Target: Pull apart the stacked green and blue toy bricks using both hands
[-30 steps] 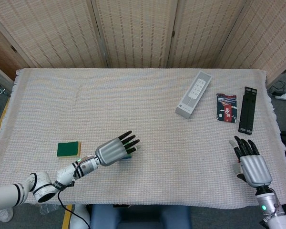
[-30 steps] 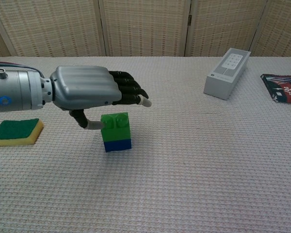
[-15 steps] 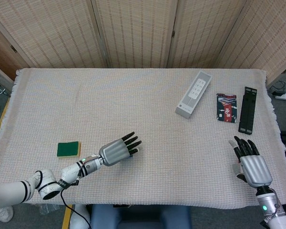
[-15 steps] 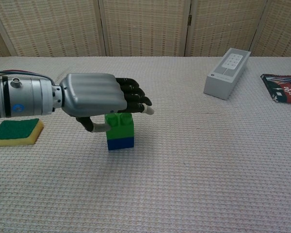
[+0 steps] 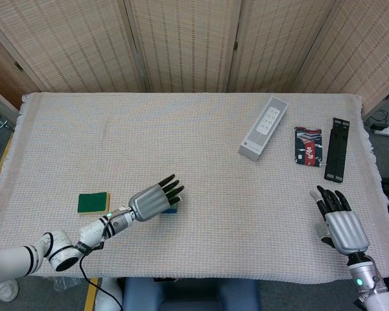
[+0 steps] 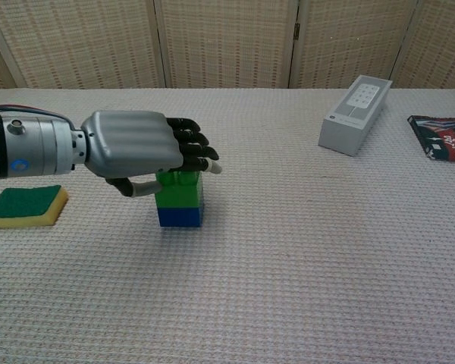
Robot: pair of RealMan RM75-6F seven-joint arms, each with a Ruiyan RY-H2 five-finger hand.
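Still stacked, green brick (image 6: 180, 189) on blue brick (image 6: 180, 216), mid-left worktop (image 6: 303, 265). Left hand (image 6: 136, 145) hovered over green, fingers apart, nothing gripped; right hand (image 5: 342, 223) spread, idle. Bricks looked light, rigid, slick; I'd pinch flat sides.

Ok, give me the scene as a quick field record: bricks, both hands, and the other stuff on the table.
bricks: green brick stacked on blue brick, not yet separated, upright on the cloth
left hand: left hand over the stack, fingers extended above the green brick, thumb at its left side; a firm grip cannot be told
right hand: right hand open, far from the stack, near the table's right front edge
sponge: sponge left of the stack
far right: white box, dark packet, black strip
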